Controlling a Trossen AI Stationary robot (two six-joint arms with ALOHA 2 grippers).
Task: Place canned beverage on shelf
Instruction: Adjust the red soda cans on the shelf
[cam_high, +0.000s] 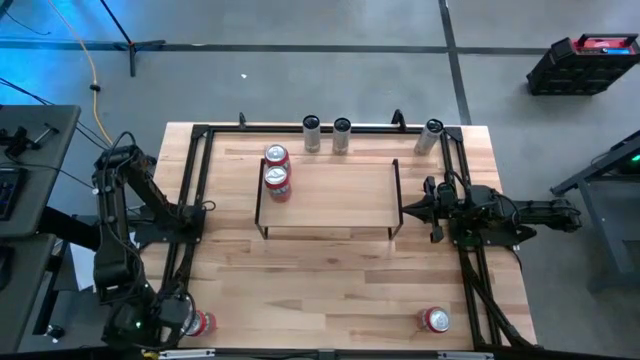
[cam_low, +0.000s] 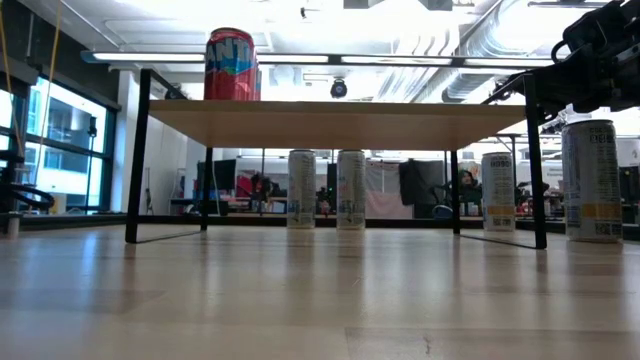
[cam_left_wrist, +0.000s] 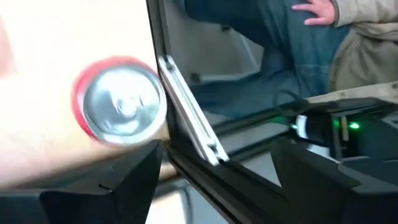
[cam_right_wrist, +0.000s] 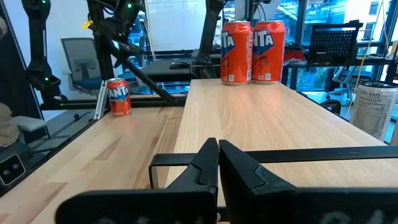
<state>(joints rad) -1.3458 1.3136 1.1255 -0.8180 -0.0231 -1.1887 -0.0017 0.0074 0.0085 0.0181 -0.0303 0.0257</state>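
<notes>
Standing upright on shelf (cam_high: 340, 190): two red cans (cam_high: 277, 171), tops skyward.

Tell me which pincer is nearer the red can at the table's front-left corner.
Left. The left pincer hangs right beside that red can; the right pincer sits far off by the shelf's right end.

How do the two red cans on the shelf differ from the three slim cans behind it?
The red cans are orange-red, stand on the shelf board at its left end, and touch each other. The slim cans are pale, stand on the tabletop along the far rail, and are spaced apart. All stand upright.
</notes>
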